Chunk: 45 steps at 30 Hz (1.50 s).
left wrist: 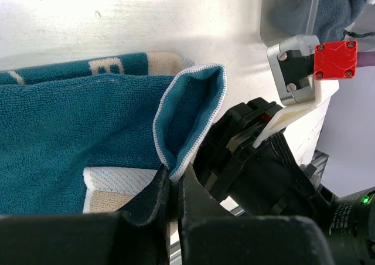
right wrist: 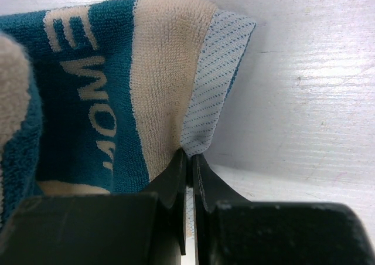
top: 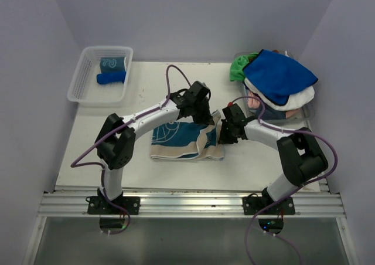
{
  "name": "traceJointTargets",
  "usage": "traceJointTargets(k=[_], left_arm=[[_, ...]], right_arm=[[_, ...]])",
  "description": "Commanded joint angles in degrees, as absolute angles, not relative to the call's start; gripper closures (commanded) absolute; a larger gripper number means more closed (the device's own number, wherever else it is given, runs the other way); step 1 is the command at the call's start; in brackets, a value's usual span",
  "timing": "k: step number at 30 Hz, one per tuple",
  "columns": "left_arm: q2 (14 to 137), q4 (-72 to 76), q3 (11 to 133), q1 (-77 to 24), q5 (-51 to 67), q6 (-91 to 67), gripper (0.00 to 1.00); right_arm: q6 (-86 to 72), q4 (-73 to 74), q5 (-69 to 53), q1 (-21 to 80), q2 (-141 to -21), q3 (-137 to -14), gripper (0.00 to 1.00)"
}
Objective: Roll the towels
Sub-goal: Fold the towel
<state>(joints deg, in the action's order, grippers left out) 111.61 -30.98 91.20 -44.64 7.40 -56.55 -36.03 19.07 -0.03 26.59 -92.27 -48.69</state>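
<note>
A teal and beige towel (top: 181, 139) with white swirls lies flat at the table's middle. My left gripper (top: 202, 114) is shut on its far right corner, where a teal edge with white stitching (left wrist: 190, 121) folds up from the jaws (left wrist: 174, 183). My right gripper (top: 227, 133) is shut on the right edge, partway between the corners; the pale hem (right wrist: 214, 77) and beige band (right wrist: 164, 71) rise from its jaws (right wrist: 190, 155). Two rolled towels, a teal one (top: 113, 63) and a royal blue one (top: 111, 77), sit in the basket. A pile of towels, blue (top: 278, 74) on top, lies at the back right.
The white basket (top: 82, 83) stands at the back left. The pile holds green (top: 239, 68), white (top: 290, 101) and pink (top: 253, 102) cloths in a clear bin at the right wall. The two grippers hang close together, with the right wrist (left wrist: 263, 159) in the right part of the left wrist view.
</note>
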Motion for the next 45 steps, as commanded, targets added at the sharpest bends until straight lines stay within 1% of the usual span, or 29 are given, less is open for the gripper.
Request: traceJointTargets(k=[1, 9, 10, 11, 12, 13, 14, 15, 16, 18, 20, 23, 27, 28, 31, 34, 36, 38, 41, 43, 45], left_arm=[[111.8, -28.74, 93.34, -44.91, 8.96, -57.92, 1.0], [113.03, -27.86, 92.46, -44.82, 10.37, -58.1, 0.99], [113.2, -28.04, 92.63, -44.82, 10.37, -58.1, 0.94], [113.2, -28.39, 92.64, -44.82, 10.37, -57.75, 0.86], [113.2, -28.48, 92.72, -44.82, 10.55, -57.57, 0.67], [113.2, -28.74, 92.81, -44.82, 10.72, -57.39, 0.56], [112.94, -29.09, 92.73, -44.82, 10.55, -57.31, 0.45], [112.59, -29.18, 92.72, -44.82, 10.72, -56.78, 0.31], [111.72, -29.35, 92.72, -44.74, 10.64, -56.6, 0.26], [110.4, -29.36, 92.64, -44.39, 10.29, -55.64, 0.24], [107.95, -30.4, 92.46, -43.95, 9.58, -54.94, 0.24], [103.04, -31.81, 90.01, -42.28, 6.86, -53.88, 0.26], [95.29, -29.98, 81.06, -37.28, 6.06, -53.17, 0.29], [93.88, -29.45, 77.12, -36.31, 6.5, -52.91, 0.3], [89.31, -28.22, 70.85, -32.88, 7.2, -52.04, 0.32], [88.95, -28.65, 67.69, -31.2, 7.91, -50.54, 0.34], [89.3, -28.3, 65.41, -30.24, 9.57, -49.32, 0.34], [89.82, -28.56, 64.08, -29.62, 9.84, -48.0, 0.35], [90.7, -29.27, 61.62, -29.27, 8.88, -46.5, 0.36], [91.4, -29.27, 60.56, -29.01, 8.35, -46.06, 0.36], [92.02, -29.01, 60.21, -29.0, 8.0, -45.27, 0.36]], right_arm=[[-35.86, 20.3, 2.29, 26.63, -94.75, -47.81, 1.0], [-36.04, 21.0, 2.72, 26.63, -93.96, -47.9, 1.0], [-36.04, 21.35, 3.07, 26.63, -93.52, -48.07, 1.0], [-35.95, 21.71, 3.34, 26.63, -93.25, -48.16, 0.99], [-35.95, 22.41, 3.69, 26.63, -92.82, -48.34, 0.96], [-35.77, 23.02, 4.21, 26.72, -92.29, -48.43, 0.93], [-35.51, 23.72, 5.44, 26.54, -90.89, -48.6, 0.86], [-35.16, 25.3, 6.41, 26.46, -89.92, -48.78, 0.82], [-34.98, 26.27, 7.29, 26.46, -89.04, -48.87, 0.77], [-33.93, 27.94, 9.83, 25.67, -85.62, -48.69, 0.71], [-32.97, 30.49, 10.89, 24.62, -83.07, -47.99, 0.68], [-31.73, 33.48, 12.56, 21.89, -78.23, -46.94, 0.67], [-30.15, 36.03, 13.01, 19.07, -72.96, -47.19, 0.66], [-29.71, 36.3, 11.79, 19.07, -71.99, -48.59, 0.65], [-28.92, 35.51, 7.31, 20.21, -73.55, -52.27, 0.64], [-28.56, 34.28, 6.25, 24.16, -77.5, -56.49, 0.64], [-28.56, 33.32, 3.17, 26.0, -79.36, -58.44, 0.65], [-29.18, 32.79, 2.03, 26.89, -80.24, -58.62, 0.66], [-29.88, 32.69, 2.72, 27.6, -78.94, -58.53, 0.68], [-29.53, 32.08, 3.87, 28.04, -77.35, -58.71, 0.67], [-29.01, 31.47, 2.56, 28.12, -77.69, -59.5, 0.66]])
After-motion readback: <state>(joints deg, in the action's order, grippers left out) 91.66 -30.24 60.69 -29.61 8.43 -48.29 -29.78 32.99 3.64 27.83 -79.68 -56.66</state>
